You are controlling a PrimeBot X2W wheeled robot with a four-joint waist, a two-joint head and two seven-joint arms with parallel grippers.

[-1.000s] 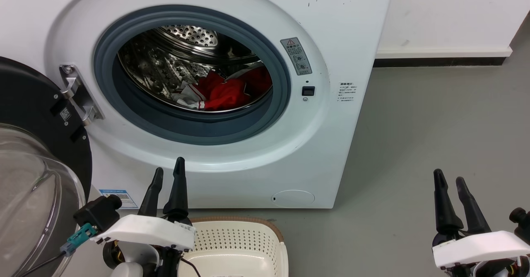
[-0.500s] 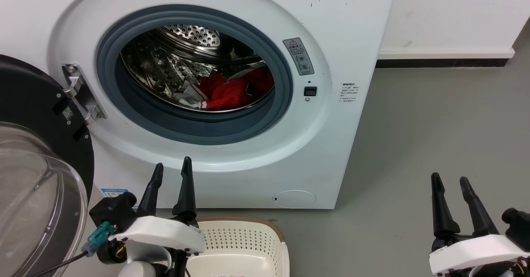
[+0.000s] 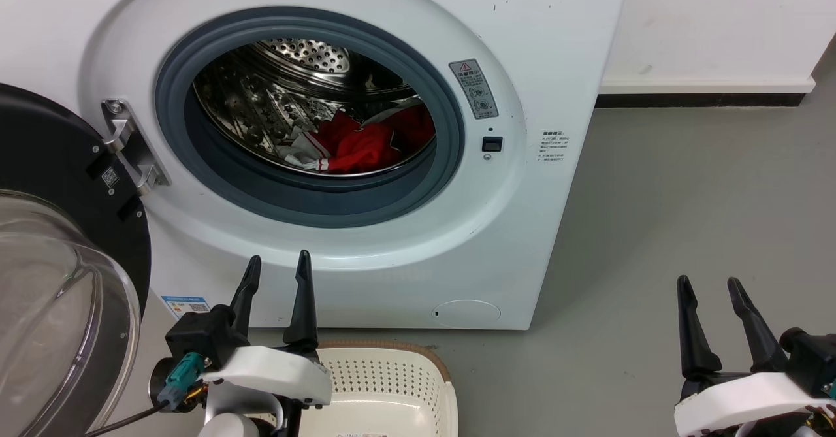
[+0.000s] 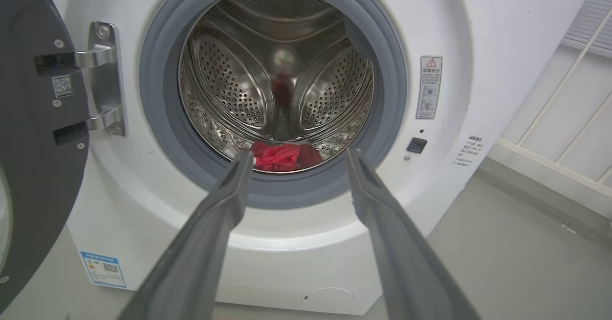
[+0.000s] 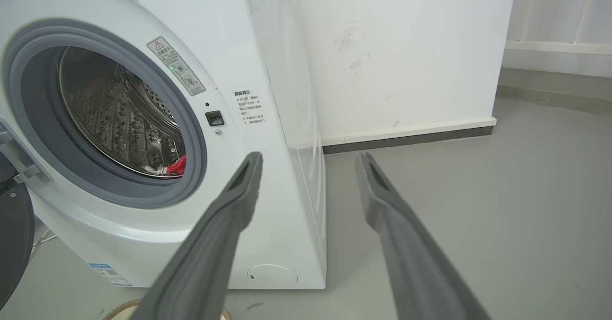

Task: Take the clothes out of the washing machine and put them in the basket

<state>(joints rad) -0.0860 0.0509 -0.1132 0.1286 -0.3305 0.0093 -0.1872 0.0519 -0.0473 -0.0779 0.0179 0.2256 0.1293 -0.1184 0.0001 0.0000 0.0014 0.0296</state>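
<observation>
Red clothes [image 3: 356, 146] with white trim lie low in the steel drum of the white washing machine [image 3: 542, 64], whose door [image 3: 59, 260] hangs open at the left. The same clothes [image 4: 282, 157] appear past my left fingers, and a sliver of them [image 5: 178, 166] shows at the porthole's edge in the right wrist view. The cream basket [image 3: 385, 385] stands on the floor before the machine. My left gripper [image 3: 277, 266] is open and empty, in front of the machine below the porthole. My right gripper [image 3: 708, 283] is open over bare floor, right of the machine.
Grey floor [image 3: 686, 195] stretches right of the machine to a white wall with a dark skirting [image 3: 699, 99]. The open glass door [image 4: 28, 119] stands close on my left arm's left side. A blue label [image 3: 186, 306] sits low on the machine front.
The head view has shifted slightly. My left gripper has moved right and turned, its fingers still wide open. The right gripper has also turned a little.
</observation>
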